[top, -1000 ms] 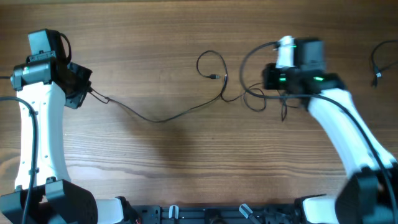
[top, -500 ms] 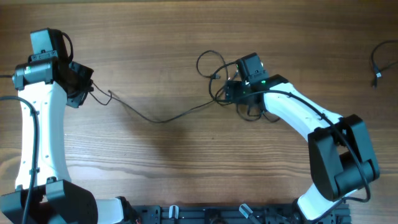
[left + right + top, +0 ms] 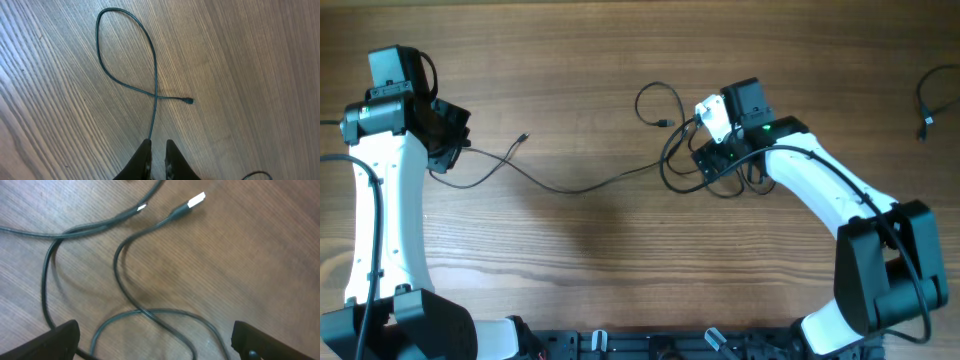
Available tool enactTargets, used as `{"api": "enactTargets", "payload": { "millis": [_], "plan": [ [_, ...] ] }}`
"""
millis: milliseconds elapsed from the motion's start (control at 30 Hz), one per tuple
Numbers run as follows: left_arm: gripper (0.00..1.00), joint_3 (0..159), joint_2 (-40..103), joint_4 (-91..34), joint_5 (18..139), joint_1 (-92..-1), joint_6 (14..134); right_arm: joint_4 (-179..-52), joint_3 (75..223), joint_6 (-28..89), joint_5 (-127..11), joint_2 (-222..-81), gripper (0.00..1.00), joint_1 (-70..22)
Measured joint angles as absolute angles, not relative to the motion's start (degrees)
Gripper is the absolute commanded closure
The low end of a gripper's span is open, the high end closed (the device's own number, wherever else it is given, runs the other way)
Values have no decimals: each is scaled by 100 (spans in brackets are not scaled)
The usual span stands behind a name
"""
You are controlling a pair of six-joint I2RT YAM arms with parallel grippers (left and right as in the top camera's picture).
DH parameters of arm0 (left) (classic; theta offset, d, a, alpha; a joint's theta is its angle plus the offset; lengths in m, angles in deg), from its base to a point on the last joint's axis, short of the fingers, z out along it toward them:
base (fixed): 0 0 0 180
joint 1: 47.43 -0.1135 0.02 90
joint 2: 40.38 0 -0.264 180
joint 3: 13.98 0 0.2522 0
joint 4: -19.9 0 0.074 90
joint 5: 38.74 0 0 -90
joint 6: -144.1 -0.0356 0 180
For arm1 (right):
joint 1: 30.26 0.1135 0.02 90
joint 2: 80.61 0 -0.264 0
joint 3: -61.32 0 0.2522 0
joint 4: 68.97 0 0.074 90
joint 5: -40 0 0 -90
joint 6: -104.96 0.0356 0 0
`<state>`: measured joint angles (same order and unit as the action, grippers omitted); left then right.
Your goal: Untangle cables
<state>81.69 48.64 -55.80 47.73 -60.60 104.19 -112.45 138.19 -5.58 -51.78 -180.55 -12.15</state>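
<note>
Pinching a thin black cable (image 3: 154, 75), the left gripper (image 3: 157, 145) has its jaws clenched on the strand just short of where it crosses over itself. The left wrist view shows what the overhead cannot: beyond the jaws the cable makes one open loop flat on the table (image 3: 260, 60) and ends in a small plug (image 3: 190, 101) lying free. From above, the left gripper (image 3: 448, 150) sits near the left edge. The same cable (image 3: 570, 190) runs from it across the middle of the table (image 3: 620, 280) toward the tangle (image 3: 720, 175), with the plug (image 3: 523, 137) just beside the arm. It seems to join that tangle, though the strands there are too thin to follow.

The right gripper (image 3: 712, 152) hangs over the tangle, right of centre. Only the right wrist view shows its jaws: the right gripper (image 3: 155, 335) is released, its two black fingers (image 3: 55, 340) spread wide at the bottom corners and gripping nothing. Between them the tangle (image 3: 125, 290) lies as several crossing curves on the wood, with a silver-tipped USB plug (image 3: 196, 201) pointing away. Above, a loop (image 3: 660, 100) rises toward the far edge, and a stray cable (image 3: 925, 100) lies at the right edge, well apart.
</note>
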Motion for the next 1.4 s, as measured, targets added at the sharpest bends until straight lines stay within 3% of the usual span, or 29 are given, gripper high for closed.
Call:
{"api": "enactTargets", "payload": {
  "millis": [267,500,733,800,833,867,900,1033,1167,1400],
  "plan": [
    [87,8169,4864,-5575,4771,-6060,10419,-11367,13806,-940,-5482,-18321,0,-1558],
    [86,8169,4864,-5556,4773,-6060,10419,-12261,13994,-1412,-5856,-17025,0,-1558],
    [84,8169,4864,-5536,4773,-6060,10419,-11490,13749,-1539,-5873,-18048,2,-1573],
    [83,8167,4866,-5542,4773,-6060,10419,-11238,13734,-1554,-5748,-18490,31,-1580],
    [82,8167,4866,-5540,4773,-6060,10419,-11171,13732,-1563,-5624,-18726,51,-1580],
    [82,8167,4866,-5540,4773,-6060,10419,-11197,13736,-1567,-5661,-18837,80,-1591],
    [82,8167,4866,-5536,4773,-6060,10419,-11162,13736,-1550,-5602,-18837,96,-1589],
    [82,8165,4866,-5536,4773,-6060,10419,-11179,13782,-1239,-5294,-18831,96,-1589],
    [82,8165,4866,-5536,4773,-6060,10419,-11243,14379,-319,-4070,-18734,96,-1790],
    [84,8154,4864,-5538,4773,-6051,10421,-9916,15266,-26,-3390,-18234,96,-3470]
  ]
}}
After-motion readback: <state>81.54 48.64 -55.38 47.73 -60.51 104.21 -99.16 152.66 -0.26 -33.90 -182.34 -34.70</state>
